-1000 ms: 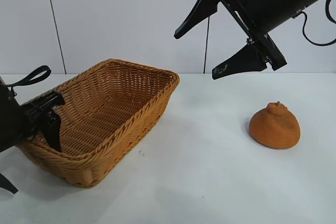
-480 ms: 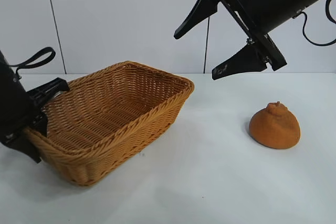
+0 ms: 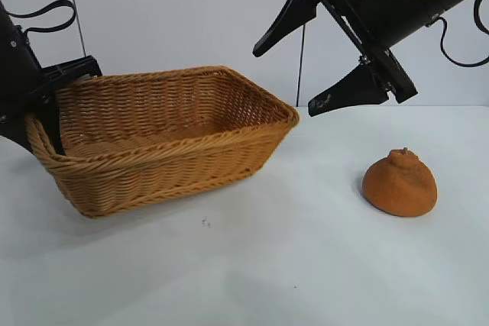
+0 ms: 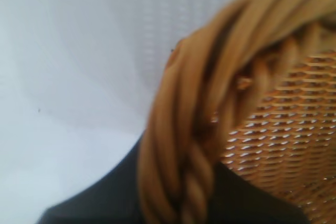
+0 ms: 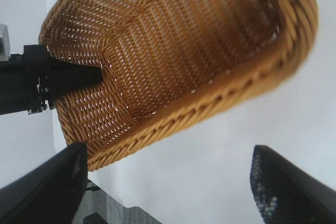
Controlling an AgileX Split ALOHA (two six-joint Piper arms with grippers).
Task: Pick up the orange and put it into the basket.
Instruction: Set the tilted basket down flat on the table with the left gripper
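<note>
Left hand [image 3: 42, 104] grips the basket [image 3: 164, 139] by the braided rim of its short end, at the left edge of the table [image 3: 290, 265]; its fingers are clamped on the wicker, one inside the wall and one outside, as the right wrist view shows [image 5: 68, 77]. From the left wrist view the rim [image 4: 205, 129] fills the picture, with a dark finger just behind it. Held this way, the basket is tilted, its gripped end raised and its far corner reaching toward the middle of the table (whether its underside touches the surface I cannot tell).

Right hand [image 3: 306, 59] hangs in the air above the middle of the table, between basket and orange, its two fingers spread wide and holding nothing.

Well apart from the basket, the orange [image 3: 399, 183] sits on the table toward the right edge, dome up, with its knobbly bump on top.
</note>
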